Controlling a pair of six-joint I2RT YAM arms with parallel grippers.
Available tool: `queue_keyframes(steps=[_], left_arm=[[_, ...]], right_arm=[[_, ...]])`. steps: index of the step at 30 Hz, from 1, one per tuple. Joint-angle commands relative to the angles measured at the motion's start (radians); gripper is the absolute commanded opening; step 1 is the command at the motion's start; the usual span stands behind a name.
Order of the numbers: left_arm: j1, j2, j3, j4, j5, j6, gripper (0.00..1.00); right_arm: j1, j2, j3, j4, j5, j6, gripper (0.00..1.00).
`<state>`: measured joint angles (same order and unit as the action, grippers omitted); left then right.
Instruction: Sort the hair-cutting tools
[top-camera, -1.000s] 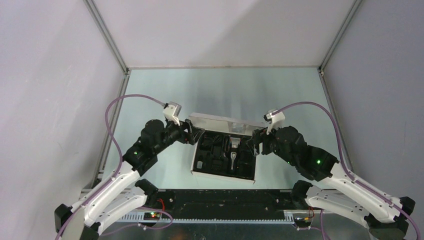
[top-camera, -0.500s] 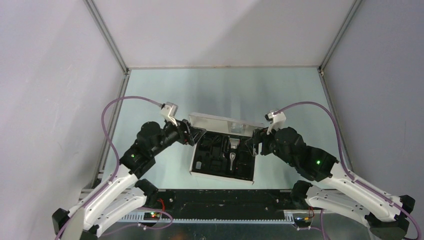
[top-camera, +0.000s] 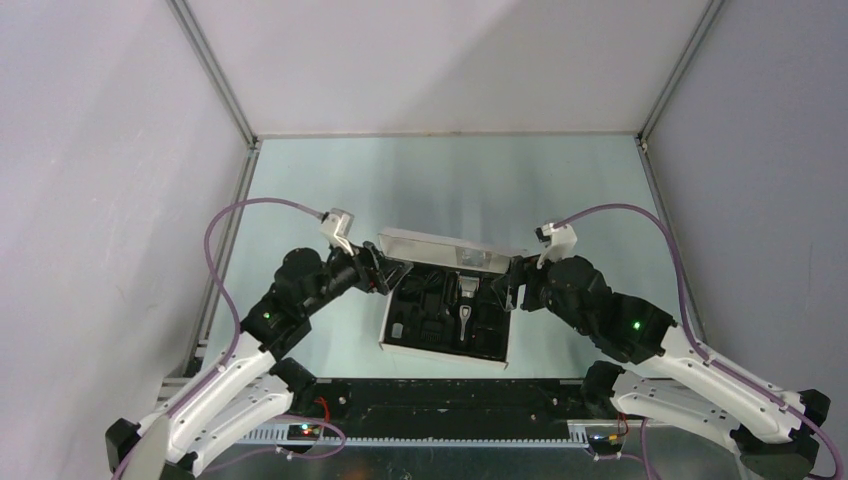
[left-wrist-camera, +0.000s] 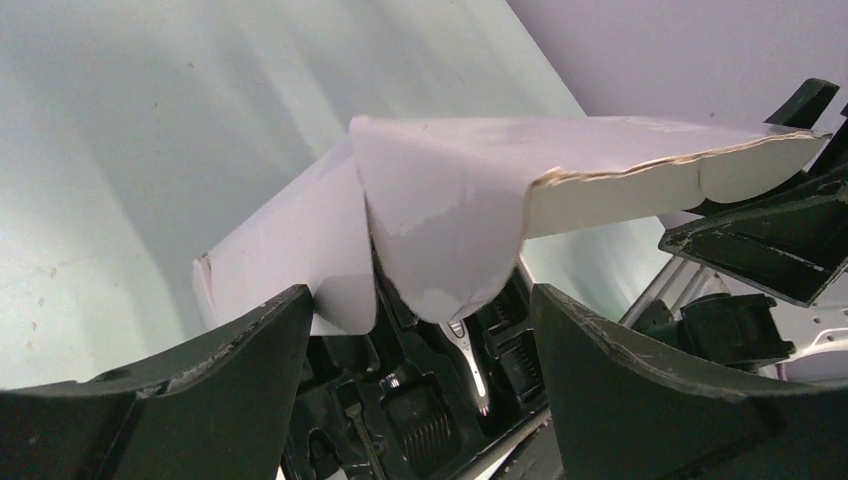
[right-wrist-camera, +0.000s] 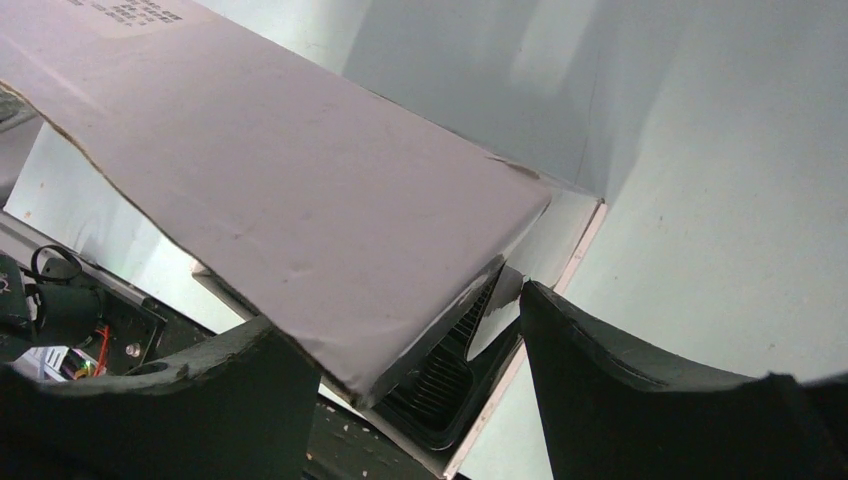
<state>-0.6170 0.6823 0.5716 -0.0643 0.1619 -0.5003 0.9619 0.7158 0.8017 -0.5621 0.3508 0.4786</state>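
Note:
The hair-cutting tools lie in the black insert of a white box (top-camera: 391, 300) at the table's middle. The clipper body with silvery tip (top-camera: 466, 312) lies near the centre and also shows in the left wrist view (left-wrist-camera: 468, 358). A ribbed comb attachment (left-wrist-camera: 420, 425) and the thin brush (left-wrist-camera: 352, 425) lie beside it. Another comb attachment (right-wrist-camera: 448, 378) shows under the lid's right corner. The lid (top-camera: 440, 250) stands half raised at the back. My left gripper (top-camera: 385, 272) is open, its jaws on either side of the lid's left flap (left-wrist-camera: 450, 230). My right gripper (top-camera: 508, 285) is open around the lid's right corner (right-wrist-camera: 400, 330).
The box sits close to the black rail (top-camera: 450, 400) at the near edge. Grey walls enclose the table on three sides. Bare table (top-camera: 450, 180) lies behind the box and at both sides of it.
My left gripper has turned slightly and the box's near left corner has barely shifted. The right arm has barely moved.

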Motion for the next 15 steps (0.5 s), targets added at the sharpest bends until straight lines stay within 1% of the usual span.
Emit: queue_keyframes(steps=[1,10,15], left_arm=[[-0.012,-0.021,-0.047,0.042,0.042,-0.078,0.84],[-0.017,-0.022,-0.053,0.124,0.06,-0.169,0.85],[-0.02,-0.038,-0.077,0.12,0.049,-0.197,0.85]], right_arm=[[0.009,-0.022,-0.015,0.005,0.01,0.054,0.73],[0.009,-0.035,-0.024,0.005,0.011,0.077,0.74],[0.012,-0.042,-0.034,-0.002,0.009,0.084,0.74]])
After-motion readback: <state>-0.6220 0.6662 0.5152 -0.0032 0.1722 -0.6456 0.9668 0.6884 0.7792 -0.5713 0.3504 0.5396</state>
